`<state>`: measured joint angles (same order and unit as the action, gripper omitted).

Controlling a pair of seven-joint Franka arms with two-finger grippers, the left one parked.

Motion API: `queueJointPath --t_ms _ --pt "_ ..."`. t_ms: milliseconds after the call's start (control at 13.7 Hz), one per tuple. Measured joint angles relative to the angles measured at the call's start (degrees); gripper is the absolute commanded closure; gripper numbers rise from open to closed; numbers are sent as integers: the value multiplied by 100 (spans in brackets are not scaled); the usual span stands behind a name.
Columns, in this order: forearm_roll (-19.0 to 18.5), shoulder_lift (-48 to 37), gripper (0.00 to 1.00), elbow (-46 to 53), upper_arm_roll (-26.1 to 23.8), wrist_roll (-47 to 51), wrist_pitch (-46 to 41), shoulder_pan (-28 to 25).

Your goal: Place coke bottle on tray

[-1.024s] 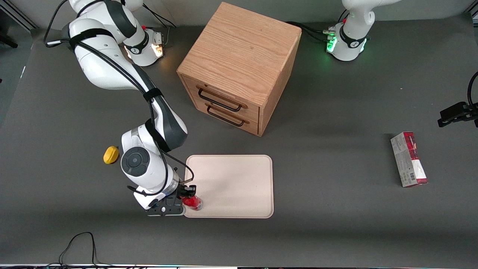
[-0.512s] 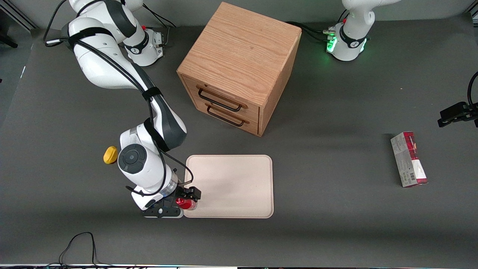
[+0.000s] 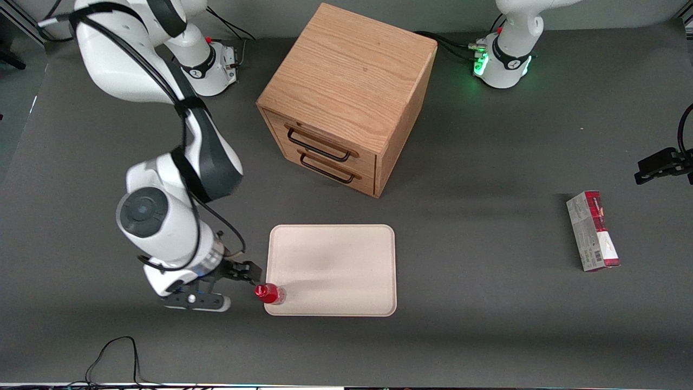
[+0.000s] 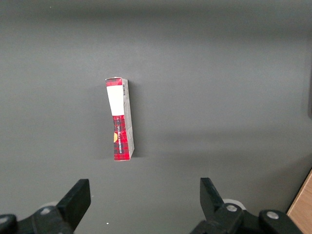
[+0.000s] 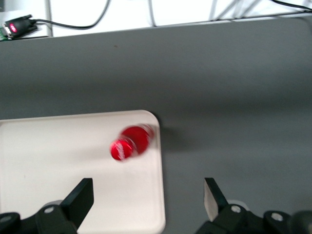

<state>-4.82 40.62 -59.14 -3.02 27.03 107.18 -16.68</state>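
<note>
On the dark grey counter [image 3: 465, 336], a small red bottle [image 3: 269, 293] stood upright at the corner of a pale cream tray [image 3: 335, 268], the corner nearest the front camera and toward the working arm's end of the counter. Its base sat just inside the tray's low rim.

The claw [image 3: 246, 271] of the right arm hung just beside that same corner, off the tray and above the bare counter. Its two fingers were spread apart and held nothing. The bottle was close to the fingertips but clear of them, a little nearer the front camera than the claw.

From the right wrist camera, the bottle [image 5: 131, 142] was seen from above, red cap uppermost, standing free near the tray's rounded corner [image 5: 151, 195], with both dark fingers [image 5: 80, 197] wide apart and the bottle not between them.

A wooden drawer cabinet [image 3: 346, 97] stood farther from the front camera than the tray, with two dark handles on its front. A red and grey box [image 3: 593, 231] lay toward the parked arm's end of the counter.
</note>
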Motion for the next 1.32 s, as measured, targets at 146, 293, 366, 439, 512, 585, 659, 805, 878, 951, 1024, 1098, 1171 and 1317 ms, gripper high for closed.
queueJointPath --t_ms 146,293,366,439,512,585,659,805,878,951,1024,1098,1171,1317 --pt "412 -617 0 -601 534 -105 -157 -150" --pt "526 -1399 0 -1524 812 -453 -166 -174" --pt "534 -1817 0 -1978 892 -573 -175 -161" --pt "535 -2224 0 -2386 943 -650 -205 -124" --pt "536 -2627 0 -2771 964 -763 -301 -42" --pt "537 -2976 0 -3077 974 -914 -446 67" --pt "544 -3264 0 -3287 978 -1058 -620 188" --pt "593 -3721 0 -3489 982 -1301 -1035 409" --pt "629 -3910 0 -3524 987 -1450 -1244 480" --pt "648 -4071 0 -3549 998 -1566 -1440 513" --pt "651 -4200 0 -3570 1003 -1628 -1554 532" --pt "651 -4302 0 -3596 1006 -1655 -1608 539" --pt "651 -4360 0 -3613 1007 -1660 -1618 539" --pt "651 -4375 0 -3619 1006 -1663 -1618 539"
